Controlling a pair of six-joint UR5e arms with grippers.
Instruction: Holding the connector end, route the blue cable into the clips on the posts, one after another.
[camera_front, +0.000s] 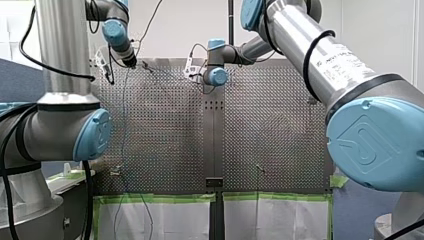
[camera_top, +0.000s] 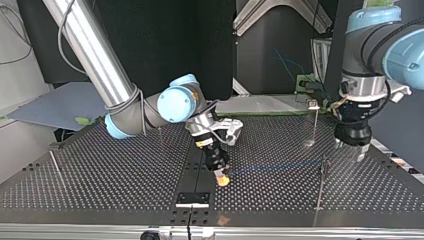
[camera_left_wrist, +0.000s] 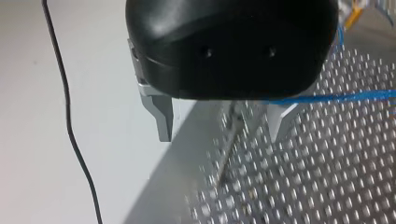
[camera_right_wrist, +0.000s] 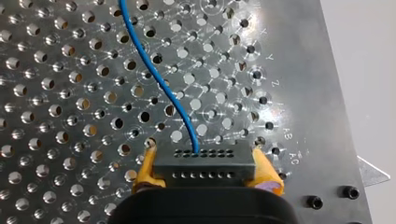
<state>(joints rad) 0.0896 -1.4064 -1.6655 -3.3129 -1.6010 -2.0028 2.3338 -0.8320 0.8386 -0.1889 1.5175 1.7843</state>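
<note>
Currently: right jaws clenched on connector (camera_right_wrist: 205, 164), low over worktop (camera_right_wrist: 60, 93); blue cable (camera_right_wrist: 161, 79) trails away, slack. Left jaws released, cable passing beside one finger. Risk: slack snags post (camera_top: 321, 182); sideways pull twists connector out of grasp.

Bright, even light glints off the perforated table (camera_right_wrist: 299, 70), while the top view's backdrop (camera_top: 165, 40) lies in darkness.

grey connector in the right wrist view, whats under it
The perforated table lies under the connector, which is clamped between yellow pads. The blue cable leaves it over the holes. The patch directly beneath is covered, so contact with the table cannot be seen.
</note>
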